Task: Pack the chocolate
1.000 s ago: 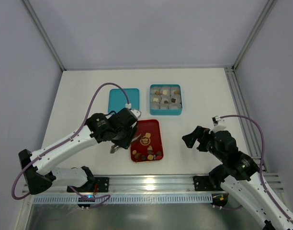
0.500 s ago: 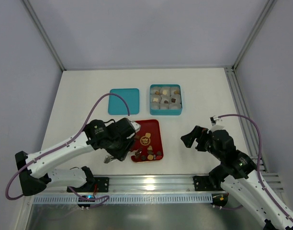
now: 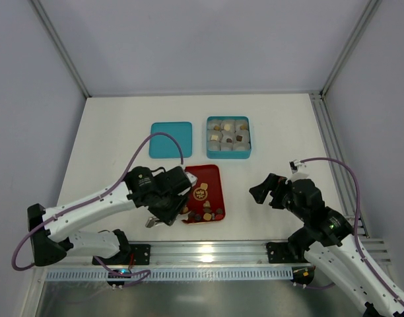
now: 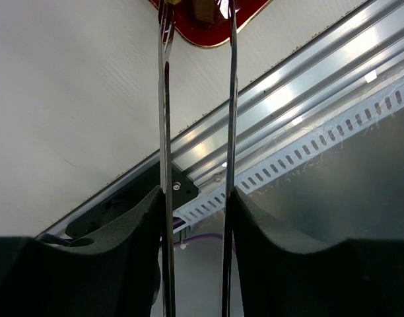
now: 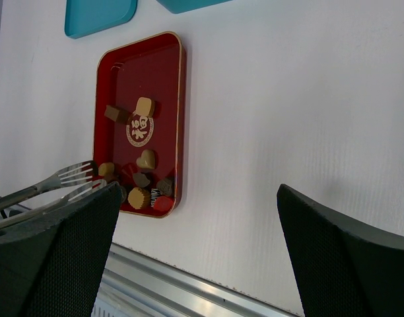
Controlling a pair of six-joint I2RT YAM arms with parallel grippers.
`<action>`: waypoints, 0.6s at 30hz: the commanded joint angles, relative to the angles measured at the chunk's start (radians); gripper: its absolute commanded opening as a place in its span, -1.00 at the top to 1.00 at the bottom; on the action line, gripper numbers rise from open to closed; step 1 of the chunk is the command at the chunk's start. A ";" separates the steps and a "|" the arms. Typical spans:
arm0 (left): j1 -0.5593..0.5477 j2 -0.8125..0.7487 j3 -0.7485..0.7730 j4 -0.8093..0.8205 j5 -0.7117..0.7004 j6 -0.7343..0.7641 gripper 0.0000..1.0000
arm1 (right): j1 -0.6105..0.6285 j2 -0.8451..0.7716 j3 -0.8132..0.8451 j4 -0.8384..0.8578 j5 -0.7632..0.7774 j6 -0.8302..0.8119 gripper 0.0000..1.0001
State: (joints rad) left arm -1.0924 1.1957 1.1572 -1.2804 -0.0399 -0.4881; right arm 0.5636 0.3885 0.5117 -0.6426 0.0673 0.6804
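just ahead, chocolate [image 5: 146,158], tongs [image 5: 68,175] in left pincer [image 4: 197,198]

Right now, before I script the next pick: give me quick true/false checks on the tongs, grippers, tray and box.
1. The left gripper holds metal tongs. True.
2. The tongs' tips are at the teal box. False: they are at the near left corner of the red tray.
3. The right gripper is open and empty. True.
4. The teal lid covers the box. False: it lies on the table, left of the open box.
5. The red tray is empty. False: several chocolates lie in it.
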 commanded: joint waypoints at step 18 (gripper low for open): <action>-0.015 0.021 0.012 0.016 0.006 -0.003 0.20 | 0.004 -0.007 -0.010 0.040 0.005 0.004 -1.00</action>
State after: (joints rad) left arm -1.1023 1.2221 1.1530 -1.2751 -0.0399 -0.4900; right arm 0.5636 0.3885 0.5064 -0.6430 0.0673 0.6804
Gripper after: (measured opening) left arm 0.407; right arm 0.996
